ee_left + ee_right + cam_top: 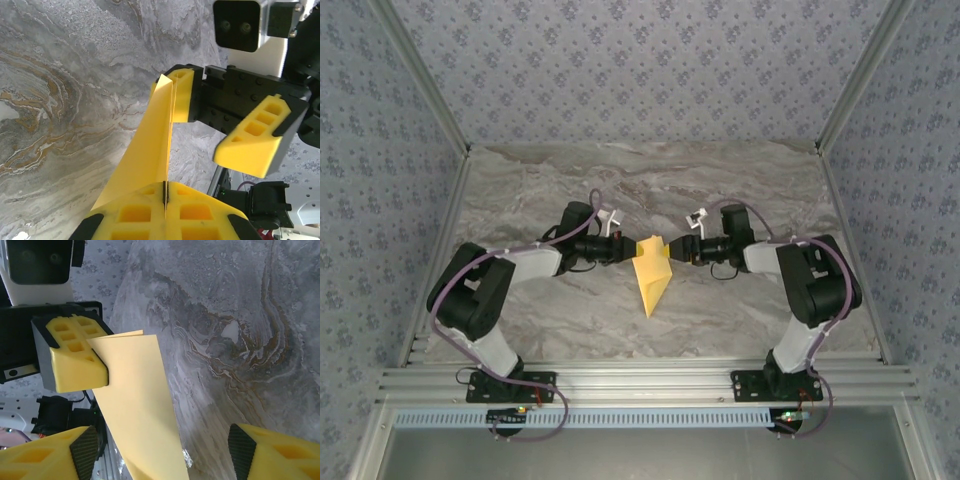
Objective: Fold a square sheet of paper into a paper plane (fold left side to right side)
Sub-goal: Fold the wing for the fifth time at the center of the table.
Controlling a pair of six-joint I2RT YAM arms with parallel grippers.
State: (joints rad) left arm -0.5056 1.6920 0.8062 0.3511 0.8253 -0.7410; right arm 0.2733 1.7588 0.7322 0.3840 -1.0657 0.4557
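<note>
"Where's the paper plane [652, 272]?"

"Over the middle of the table [530, 190], between the two arms; its point aims at the near edge."

"Left gripper [166, 197]?"

"Clamped tight on one end; the folded edge runs straight into the seam between its pads."

"And the right gripper [161, 452]?"

"Jaws wide apart, straddling the other end; both fingers stand clear of the paper."

arms: two black jointed arms with pale-grey links [480, 290] | cables: thin purple looping cables [434, 305] | right gripper [162, 452]: blocky yellow plastic fingers with square cut-outs [30, 460], black textured pads [85, 445]
</note>
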